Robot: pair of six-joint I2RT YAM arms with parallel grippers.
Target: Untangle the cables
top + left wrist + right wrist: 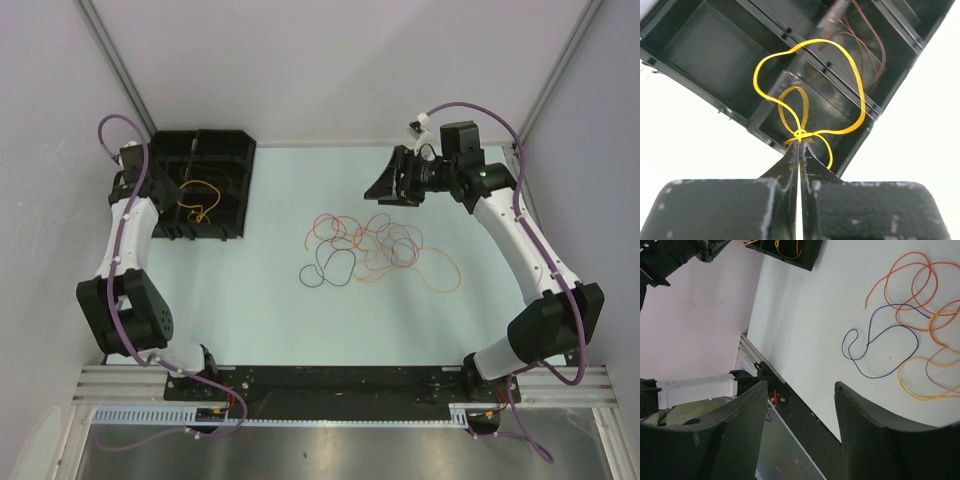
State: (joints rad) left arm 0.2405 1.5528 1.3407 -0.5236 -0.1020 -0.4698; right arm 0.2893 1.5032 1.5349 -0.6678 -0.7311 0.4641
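Kim: Pale worktop (270,300), grey walls. Top view, where are the cables (375,245)?
Lee: Most sit in a loose tangle mid-worktop, loops overlapping. One yellow cable (200,200) is over the black tray (232,150) at far left, with the left arm (130,230) reaching in. Right tool (400,180) hovers past the tangle, touching nothing.
Kim: Left wrist?
Lee: Left tool (799,145) is pressed together, pinching the yellow cable away from its knot, over the tray's compartments. Can't tell if the loops rest inside or hang above. A brownish cable (883,47) lies in a farther compartment.
Kim: Risk?
Lee: Pulling from there would probably tighten the knot. A loop could snag a divider wall. The wire's thin, so it may slip out of the tips.
Kim: Right wrist?
Lee: Fingers spread, nothing between them. Orange, dark, yellow and pinkish loops lie on the worktop off to one side, crossing each other.
Kim: Risk there?
Lee: If it comes down on a crossing, it likely pinches two wires and drags the whole tangle.
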